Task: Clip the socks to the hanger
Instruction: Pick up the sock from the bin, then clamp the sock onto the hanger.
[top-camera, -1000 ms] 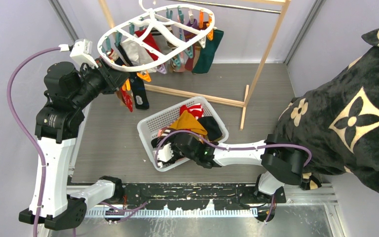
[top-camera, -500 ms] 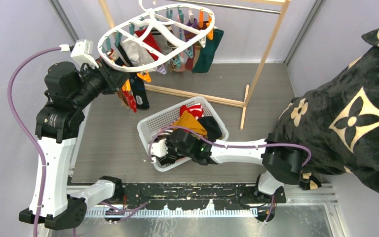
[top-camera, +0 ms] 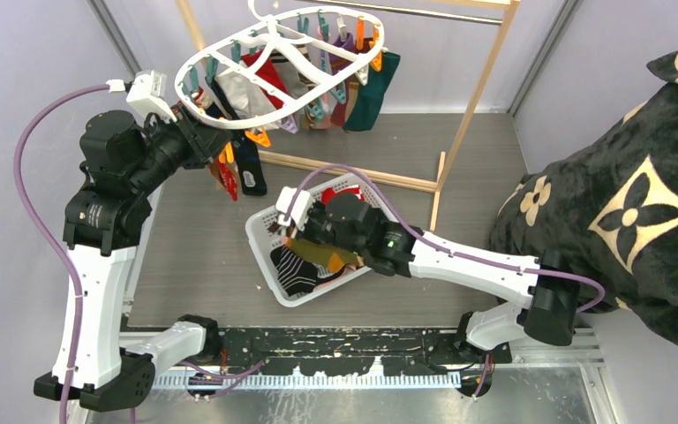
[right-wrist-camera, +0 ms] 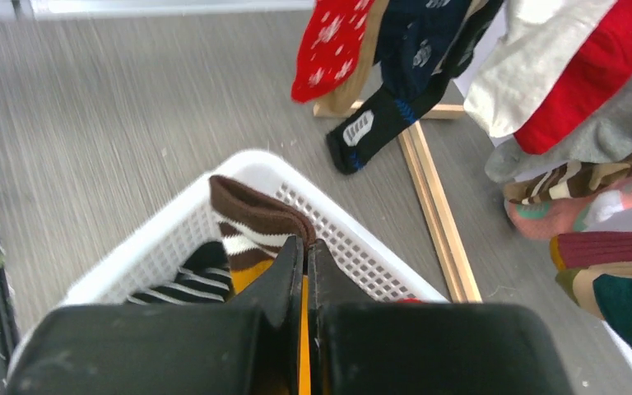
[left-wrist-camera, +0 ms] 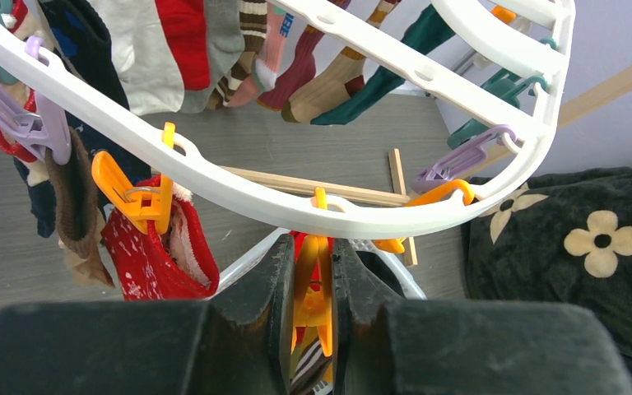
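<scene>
The hanger (top-camera: 293,55), a white oval ring (left-wrist-camera: 239,185) with coloured pegs, hangs tilted at the back left. Several socks (top-camera: 256,84) are clipped under it, among them a red Christmas-patterned one (left-wrist-camera: 152,255). My left gripper (top-camera: 214,146) (left-wrist-camera: 311,247) is shut on an orange peg (left-wrist-camera: 317,288) on the ring's near rim. My right gripper (top-camera: 303,237) (right-wrist-camera: 305,247) hangs above the white mesh basket (top-camera: 260,231), shut on a mustard sock with a brown striped cuff (right-wrist-camera: 255,218) (top-camera: 320,256). A black-and-white striped sock (top-camera: 296,269) lies in the basket.
A light wooden rack frame (top-camera: 477,97) stands behind the basket, its base bar (right-wrist-camera: 432,197) lying on the grey tabletop. A big black plush blanket with beige flower marks (top-camera: 618,203) fills the right side. The basket rim (right-wrist-camera: 173,222) sits just below my right fingers.
My right gripper has shut on the mustard sock and lifted it from the basket's middle up and away. The left arm and the hanger have stayed put.
</scene>
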`<state>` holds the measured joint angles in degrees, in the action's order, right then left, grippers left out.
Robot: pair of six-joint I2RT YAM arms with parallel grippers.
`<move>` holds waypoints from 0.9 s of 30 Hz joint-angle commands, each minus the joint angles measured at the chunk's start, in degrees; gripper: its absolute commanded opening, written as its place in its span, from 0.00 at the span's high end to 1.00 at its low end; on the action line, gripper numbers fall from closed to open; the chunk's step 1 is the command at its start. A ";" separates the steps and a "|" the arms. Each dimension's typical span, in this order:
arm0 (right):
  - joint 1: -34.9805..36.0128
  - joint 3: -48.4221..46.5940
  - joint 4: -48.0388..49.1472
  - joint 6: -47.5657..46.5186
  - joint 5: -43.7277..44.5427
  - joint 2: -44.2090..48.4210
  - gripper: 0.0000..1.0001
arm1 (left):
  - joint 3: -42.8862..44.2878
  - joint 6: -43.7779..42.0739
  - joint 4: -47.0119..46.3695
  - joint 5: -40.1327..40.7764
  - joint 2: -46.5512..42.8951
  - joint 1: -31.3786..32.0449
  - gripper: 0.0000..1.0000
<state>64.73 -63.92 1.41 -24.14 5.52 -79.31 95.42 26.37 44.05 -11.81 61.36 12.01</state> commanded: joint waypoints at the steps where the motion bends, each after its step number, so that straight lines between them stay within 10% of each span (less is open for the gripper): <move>1: -0.31 -9.85 -0.66 13.09 3.80 1.31 0.99 | 0.80 -0.88 2.62 -1.00 -0.71 0.26 0.93; 8: -0.31 -23.06 -7.99 20.96 11.29 -0.35 0.99 | 0.65 -0.34 2.66 -1.17 -0.47 0.21 0.93; 27: -0.26 -14.94 9.27 37.40 20.15 -3.76 0.99 | -1.45 1.17 1.43 -2.77 -0.81 0.23 1.00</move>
<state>64.47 -78.08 0.43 9.39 24.34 -83.70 94.67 26.92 44.07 -13.15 61.36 12.01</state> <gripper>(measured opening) 0.048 0.173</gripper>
